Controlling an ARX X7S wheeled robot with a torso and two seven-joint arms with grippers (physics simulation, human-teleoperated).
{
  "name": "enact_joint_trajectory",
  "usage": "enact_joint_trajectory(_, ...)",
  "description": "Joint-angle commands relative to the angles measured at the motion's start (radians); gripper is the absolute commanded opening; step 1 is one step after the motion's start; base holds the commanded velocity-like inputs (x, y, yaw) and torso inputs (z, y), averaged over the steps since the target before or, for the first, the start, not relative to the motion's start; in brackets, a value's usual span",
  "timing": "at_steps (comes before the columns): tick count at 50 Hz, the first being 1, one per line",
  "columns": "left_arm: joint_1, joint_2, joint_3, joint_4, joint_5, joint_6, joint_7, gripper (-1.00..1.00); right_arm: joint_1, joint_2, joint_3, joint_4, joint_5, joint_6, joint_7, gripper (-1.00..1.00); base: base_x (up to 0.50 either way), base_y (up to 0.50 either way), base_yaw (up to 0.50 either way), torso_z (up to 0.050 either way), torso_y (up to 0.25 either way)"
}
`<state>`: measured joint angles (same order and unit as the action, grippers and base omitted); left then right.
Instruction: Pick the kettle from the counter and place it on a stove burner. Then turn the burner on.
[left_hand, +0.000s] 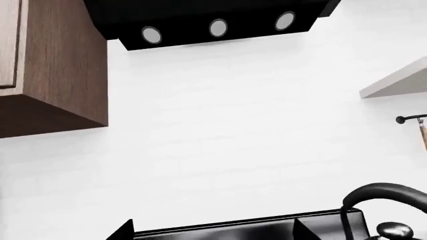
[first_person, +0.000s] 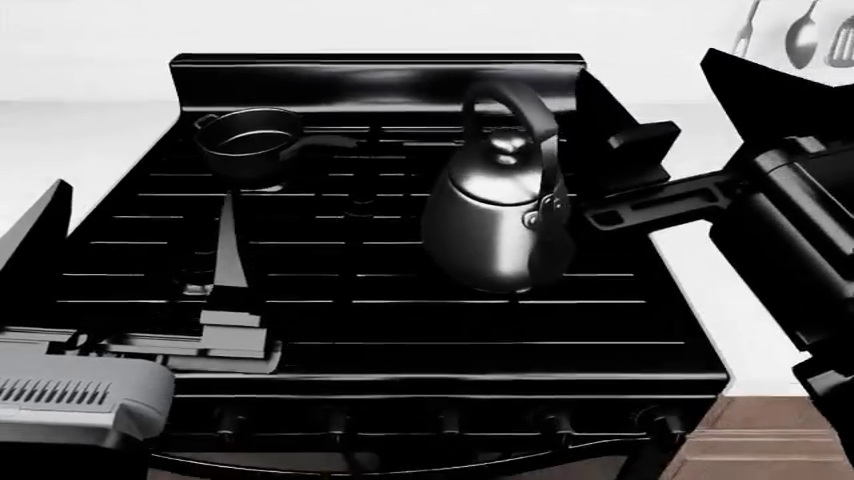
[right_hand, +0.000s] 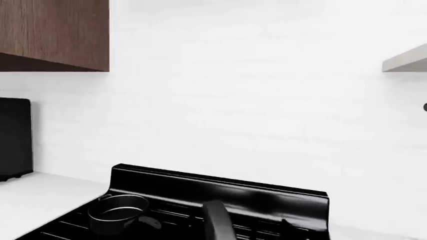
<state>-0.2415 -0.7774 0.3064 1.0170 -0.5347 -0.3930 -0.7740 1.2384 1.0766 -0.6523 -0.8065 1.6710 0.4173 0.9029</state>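
Observation:
The glossy dark-grey kettle (first_person: 497, 215) stands upright on the grate bars over the right side of the black range (first_person: 400, 330); the stove burner under it is hidden. My right gripper (first_person: 622, 128) hovers just right of the kettle's arched handle, open and holding nothing. In the right wrist view the handle (right_hand: 217, 221) rises ahead of the jaws, with one fingertip (right_hand: 286, 223) showing beside it. My left gripper (first_person: 134, 245) is open wide over the range's front left, empty. The left wrist view catches the kettle's handle and lid knob (left_hand: 393, 230). White counter (first_person: 701, 290) flanks the range.
A small dark saucepan (first_person: 247, 140) sits on the back left grate, its handle pointing right. A row of knobs (first_person: 447, 422) lines the range's front. Utensils (first_person: 801, 35) hang on the wall at right. A black hood (left_hand: 213, 22) and wooden cabinet (left_hand: 53, 65) are overhead.

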Motion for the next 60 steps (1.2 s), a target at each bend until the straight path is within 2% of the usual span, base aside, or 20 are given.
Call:
enact_joint_trajectory(1,-0.001,-0.011,0.006,0.0,-0.003,0.014,-0.013,1.0,-0.079,0.033,0.02,-0.034,-0.037,-0.064,0.0,1.0,-0.5,0.0,0.0,0.0,0.0)
enact_joint_trajectory(17,-0.007,-0.024,0.021,0.005,0.004,0.015,-0.046,1.0,-0.158,0.048,0.033,-0.064,-0.108,-0.122,-0.018,1.0,-0.44,0.0,0.0,0.0,0.0)
enact_joint_trajectory(27,-0.042,-0.057,0.086,0.028,0.064,0.014,-0.114,1.0,-0.436,0.147,0.061,-0.176,-0.462,-0.297,0.092,1.0,0.0,0.0,0.0,0.0,0.0)
enact_joint_trajectory(32,-0.131,-0.132,0.208,0.029,0.052,0.046,-0.218,1.0,-0.626,0.18,0.043,-0.157,-0.672,-0.431,0.126,1.0,0.0,0.0,0.0,-0.021,0.0)
enact_joint_trajectory(37,-0.292,-0.22,0.41,0.03,0.045,0.08,-0.38,1.0,-0.788,0.166,0.012,-0.078,-0.816,-0.591,0.104,1.0,0.0,0.0,0.0,-0.05,0.0)
enact_joint_trajectory(47,-0.563,-0.326,0.751,0.03,0.046,0.148,-0.58,1.0,-0.865,0.136,-0.034,-0.112,-0.989,-0.552,0.171,1.0,0.0,0.0,0.0,-0.05,0.0)
enact_joint_trajectory(56,-0.884,-0.389,1.124,0.03,0.037,0.251,-0.745,1.0,-0.879,0.136,-0.039,-0.121,-1.018,-0.502,0.232,1.0,0.0,0.0,0.0,-0.05,0.0)
enact_joint_trajectory(60,-0.981,-0.406,1.234,0.03,0.039,0.29,-0.793,1.0,-0.882,0.132,-0.039,-0.115,-1.027,-0.491,0.25,1.0,0.0,0.0,0.0,-0.05,0.0)
